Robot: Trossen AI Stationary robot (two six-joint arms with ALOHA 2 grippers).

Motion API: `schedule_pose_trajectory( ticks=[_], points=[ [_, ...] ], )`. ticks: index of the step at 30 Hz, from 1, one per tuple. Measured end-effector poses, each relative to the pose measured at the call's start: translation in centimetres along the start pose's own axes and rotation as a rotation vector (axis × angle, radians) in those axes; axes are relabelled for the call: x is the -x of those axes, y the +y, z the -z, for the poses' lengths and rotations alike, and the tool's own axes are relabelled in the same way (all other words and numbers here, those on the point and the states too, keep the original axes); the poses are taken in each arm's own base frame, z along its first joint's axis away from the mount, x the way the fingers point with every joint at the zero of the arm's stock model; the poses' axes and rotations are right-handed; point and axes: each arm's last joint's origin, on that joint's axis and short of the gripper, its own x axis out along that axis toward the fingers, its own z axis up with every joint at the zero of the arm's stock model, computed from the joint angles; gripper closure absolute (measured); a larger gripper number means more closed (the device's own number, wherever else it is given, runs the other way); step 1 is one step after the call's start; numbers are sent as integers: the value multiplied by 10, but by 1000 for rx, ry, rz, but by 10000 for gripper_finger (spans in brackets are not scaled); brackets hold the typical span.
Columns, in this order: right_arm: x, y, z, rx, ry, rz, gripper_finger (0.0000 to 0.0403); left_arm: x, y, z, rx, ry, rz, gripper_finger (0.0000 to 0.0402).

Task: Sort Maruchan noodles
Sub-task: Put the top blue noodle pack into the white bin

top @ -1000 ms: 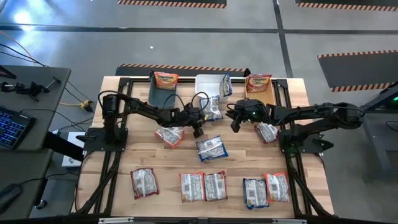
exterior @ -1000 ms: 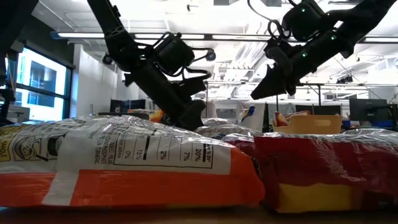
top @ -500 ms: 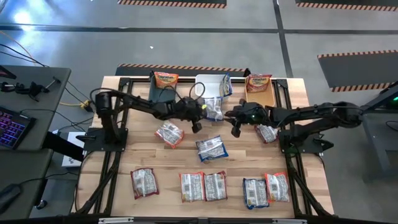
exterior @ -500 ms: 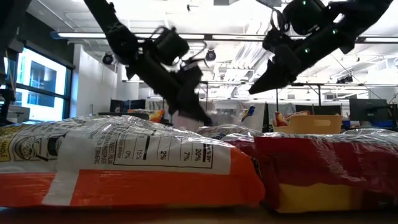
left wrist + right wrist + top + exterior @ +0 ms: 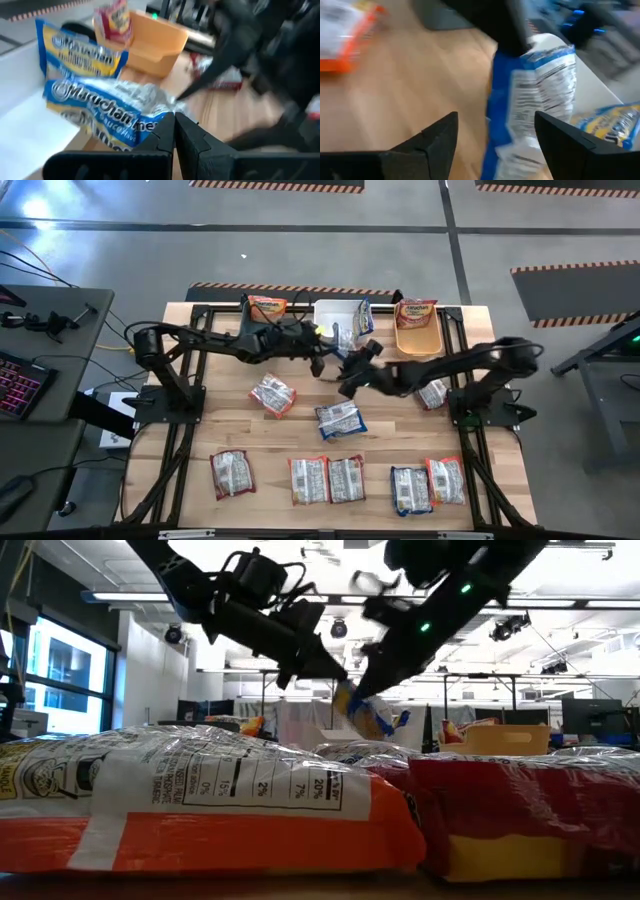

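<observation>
Left gripper (image 5: 322,363): pinched tight on a blue Maruchan noodles packet (image 5: 100,112), lifted clear of the tabletop beside the white bin (image 5: 330,311) at the far edge.
Right gripper (image 5: 346,382): fingers spread wide, holding nothing, just beside the lifted blue packet near the tabletop's middle.
Bins: teal bin (image 5: 252,330), white bin and orange bin (image 5: 420,338) in a row along the far edge, each with a packet propped in it.
Loose packets: two lie mid-table (image 5: 272,395) (image 5: 340,419); one sits toward the right edge (image 5: 433,393); five lie in a row along the near edge (image 5: 329,479).
</observation>
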Motion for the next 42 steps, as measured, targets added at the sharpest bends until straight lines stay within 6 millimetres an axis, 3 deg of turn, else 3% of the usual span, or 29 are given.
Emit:
schedule_pose_trajectory(
  ticks=[5,9,13,17,23,26,34,42],
  points=[
    [-23,26,-3,-21,-10,258,157,0,-1,-5,11,-55,12,401],
    [-36,36,-5,11,-23,441,157,0,-2,-5,9,-53,33,401],
    [-45,38,-6,29,3,417,173,0,-2,-5,0,-51,50,401],
    [-47,35,-5,12,19,397,231,0,-1,-6,-18,-51,59,401],
    [-45,34,-6,28,28,400,348,2,5,-7,-45,-50,42,401],
    [-40,30,-9,29,28,401,386,10,11,-14,-83,-43,17,398],
    [-18,13,-26,-30,4,391,389,52,33,-45,-172,-66,-89,347],
    [-2,-10,-25,-226,-72,494,388,73,71,-61,-163,-133,-184,316]
  ],
)
